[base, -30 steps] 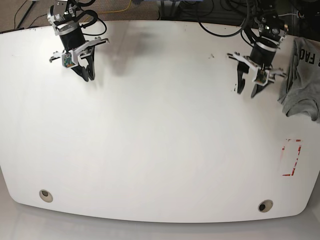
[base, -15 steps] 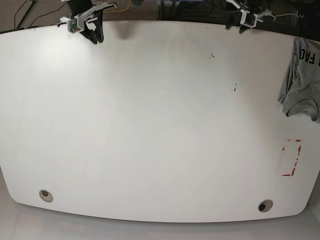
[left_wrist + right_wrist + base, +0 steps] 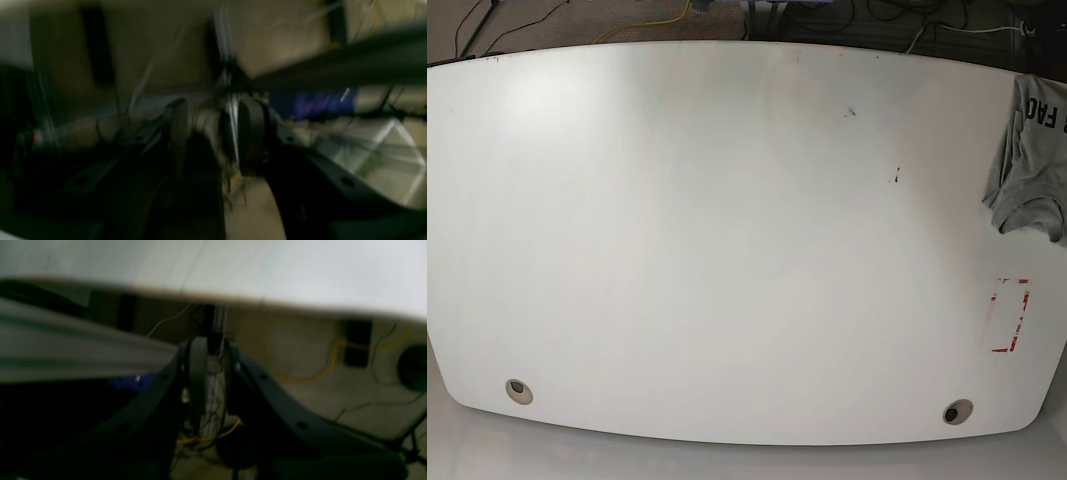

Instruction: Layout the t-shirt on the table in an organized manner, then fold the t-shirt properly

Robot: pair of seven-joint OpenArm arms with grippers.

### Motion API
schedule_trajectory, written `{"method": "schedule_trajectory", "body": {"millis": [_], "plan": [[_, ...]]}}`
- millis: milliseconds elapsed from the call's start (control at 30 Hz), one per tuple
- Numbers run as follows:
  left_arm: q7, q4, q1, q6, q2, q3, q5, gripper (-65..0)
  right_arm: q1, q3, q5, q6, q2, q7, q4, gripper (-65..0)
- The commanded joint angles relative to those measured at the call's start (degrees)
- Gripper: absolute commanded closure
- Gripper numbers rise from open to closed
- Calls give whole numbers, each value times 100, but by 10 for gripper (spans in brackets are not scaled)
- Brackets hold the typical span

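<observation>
Well, you had the t-shirt folded at the table's far right edge in the base view, grey, with part of it running out of the picture. Only the black letters "FAC" showed near its top, and its lower end hung in loose folds on the white surface. It was folded and set aside.

Just below the shirt, apart from it, sat the red-lined mark. Two small dark scuffs lay to the shirt's left, towards the middle of the far half. A grommet hole sat near one near corner and a second hole near the other.

Neither of your arms showed in the base view. Both wrist views were badly blurred, so take this with care.

Your left gripper had its dark fingers standing apart with a plain gap between them and nothing in it — released. It looked out over dim floor and clutter that I could not make out.

Your right gripper had its fingers drawn nearly together, with only a narrow slit left — clenched on nothing. Above it ran the table's pale edge, and a yellow cable trailed across the floor behind.
</observation>
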Motion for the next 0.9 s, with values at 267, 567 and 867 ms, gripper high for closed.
{"method": "schedule_trajectory", "body": {"millis": [267, 567, 867], "plan": [[-73, -2283, -1051, 6, -394, 330, -47, -225, 398, -612, -69, -39, 249, 1073, -2252, -81], [-73, -4191, -2290, 6, -421, 339, 163, -225, 1726, -612, -465, -39, 310, 1284, -4415, -81], [-100, -5879, -3556, 67, -429, 312, 963, -225, 2842, -612, -693, -39, 389, 1284, -5918, -81]]}}
